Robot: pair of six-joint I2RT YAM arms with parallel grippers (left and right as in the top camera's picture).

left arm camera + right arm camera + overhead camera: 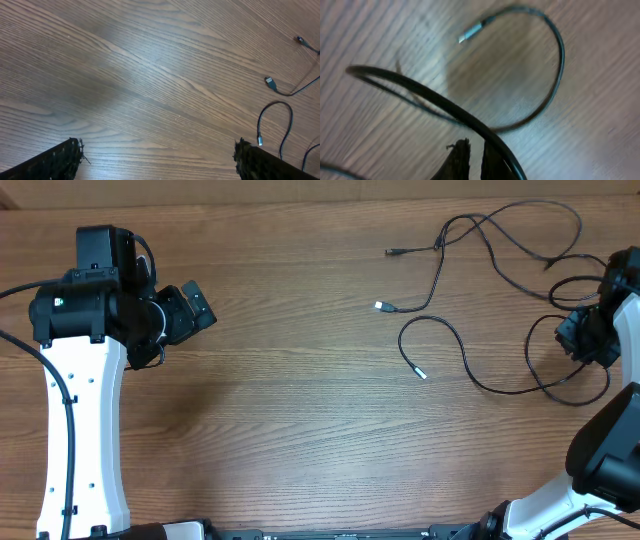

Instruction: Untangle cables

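1. Your left gripper [200, 307] is nearest you on the left. It hangs over bare table [300, 430], its fingers spread wide with nothing between them.
2. Your right gripper [476, 159] is low at the right edge, among the cables [440, 243]. Its fingertips are drawn almost together, with only a thin slit between them. A black cord [420, 90] runs along the right fingertip, but you cannot tell whether it is pinched.
3. The cables lie loose on the right half of the table, well apart from your left arm, with loops curling around the right gripper.
4. The nearest plug [421, 373] ends a curved loop towards the table's middle.
5. Farther back, a second plug [381, 306] points left.
6. Farthest back, a third plug [392, 252] lies just left of where the cords cross.
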